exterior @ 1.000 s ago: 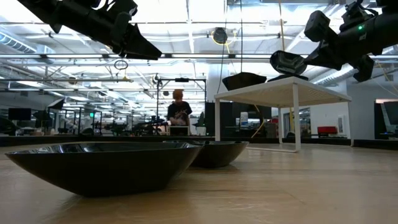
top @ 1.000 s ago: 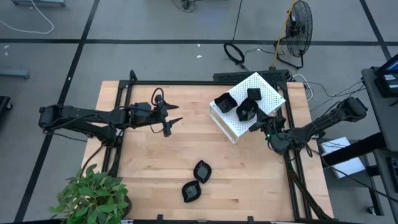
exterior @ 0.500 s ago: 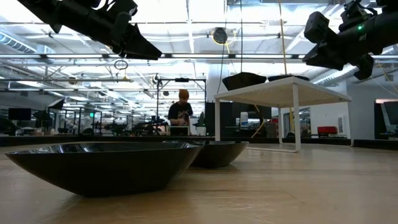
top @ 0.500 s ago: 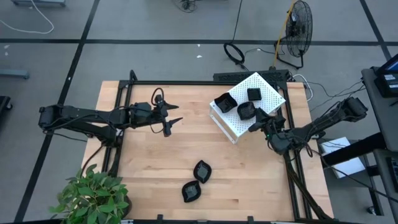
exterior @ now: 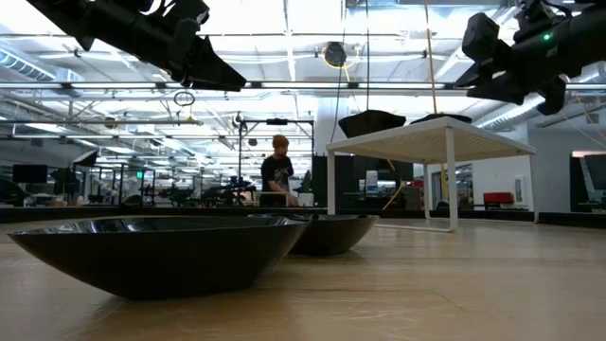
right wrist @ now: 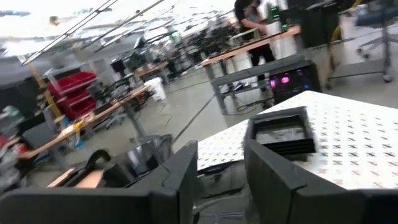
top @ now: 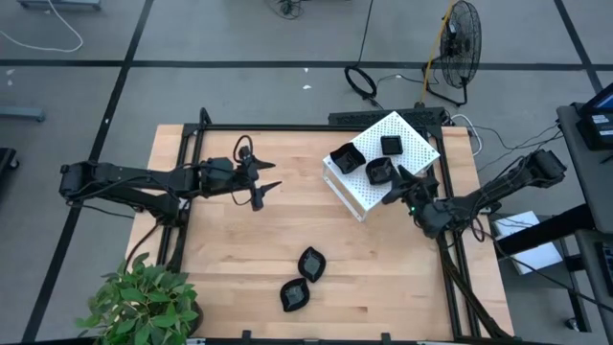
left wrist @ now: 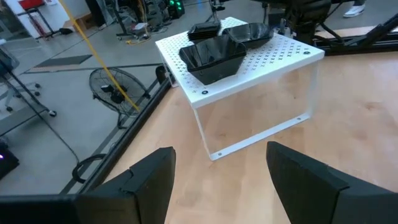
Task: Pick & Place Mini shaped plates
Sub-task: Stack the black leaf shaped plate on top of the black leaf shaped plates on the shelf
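Observation:
Three small black mini shaped plates lie on top of the white perforated box (top: 418,144): one (top: 345,158) toward the left, a square one (top: 391,145) at the far side, one (top: 380,171) nearest my right gripper. Two more plates (top: 311,262) (top: 295,293) rest on the wooden table near its front edge. My right gripper (top: 397,184) hovers open beside the box's right corner, nothing between its fingers (right wrist: 180,177). My left gripper (top: 272,175) hangs open over the table's left half, pointing at the box (left wrist: 273,56).
A potted plant (top: 144,302) stands at the table's near left corner. Black frame rails (top: 287,127) run along the table's far and side edges. A fan (top: 460,48) and cables lie on the floor beyond. A person (exterior: 277,170) stands far back in the room.
My right gripper has opened and let go of the plate it held tilted over the box's right corner. That plate now lies flat on the box top, beside the other two. My left arm kept still.

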### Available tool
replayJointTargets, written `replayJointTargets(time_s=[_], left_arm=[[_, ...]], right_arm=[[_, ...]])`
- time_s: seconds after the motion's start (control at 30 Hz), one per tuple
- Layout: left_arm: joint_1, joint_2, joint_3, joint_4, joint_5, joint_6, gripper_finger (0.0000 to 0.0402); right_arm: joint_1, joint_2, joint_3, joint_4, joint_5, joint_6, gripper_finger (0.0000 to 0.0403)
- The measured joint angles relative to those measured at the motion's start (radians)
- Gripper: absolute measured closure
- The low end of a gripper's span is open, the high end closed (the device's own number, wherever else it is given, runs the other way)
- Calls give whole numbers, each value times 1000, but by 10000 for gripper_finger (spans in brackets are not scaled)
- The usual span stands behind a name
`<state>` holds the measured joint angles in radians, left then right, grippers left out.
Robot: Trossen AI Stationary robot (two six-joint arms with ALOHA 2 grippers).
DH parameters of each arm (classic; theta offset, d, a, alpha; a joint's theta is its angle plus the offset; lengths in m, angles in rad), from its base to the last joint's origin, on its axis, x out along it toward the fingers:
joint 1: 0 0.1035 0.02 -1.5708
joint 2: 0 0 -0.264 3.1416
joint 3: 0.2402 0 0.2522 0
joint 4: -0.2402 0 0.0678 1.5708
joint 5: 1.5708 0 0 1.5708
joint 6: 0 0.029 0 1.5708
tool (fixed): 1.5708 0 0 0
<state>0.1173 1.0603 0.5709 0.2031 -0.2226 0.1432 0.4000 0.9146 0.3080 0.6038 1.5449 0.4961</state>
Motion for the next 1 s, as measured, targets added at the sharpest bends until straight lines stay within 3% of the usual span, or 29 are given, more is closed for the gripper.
replayJointTargets(time_s=[0.2,0.33,0.5,0.57,0.77,1.0], left_arm=[[-9,40,0,-66,189,-15,149],[-33,129,1,-25,221,5,149],[-59,262,70,-14,301,-3,149],[-68,301,131,-88,339,-28,149],[-109,424,286,-231,345,-148,149],[-174,521,337,-234,346,-332,149]], right_arm=[[0,0,0,88,-116,-179,286],[0,1,0,173,-184,-332,288],[0,0,0,355,-278,-638,289],[0,-1,0,459,-340,-797,289],[38,-56,0,733,-554,-1241,289],[97,-178,0,781,-575,-1578,293]])
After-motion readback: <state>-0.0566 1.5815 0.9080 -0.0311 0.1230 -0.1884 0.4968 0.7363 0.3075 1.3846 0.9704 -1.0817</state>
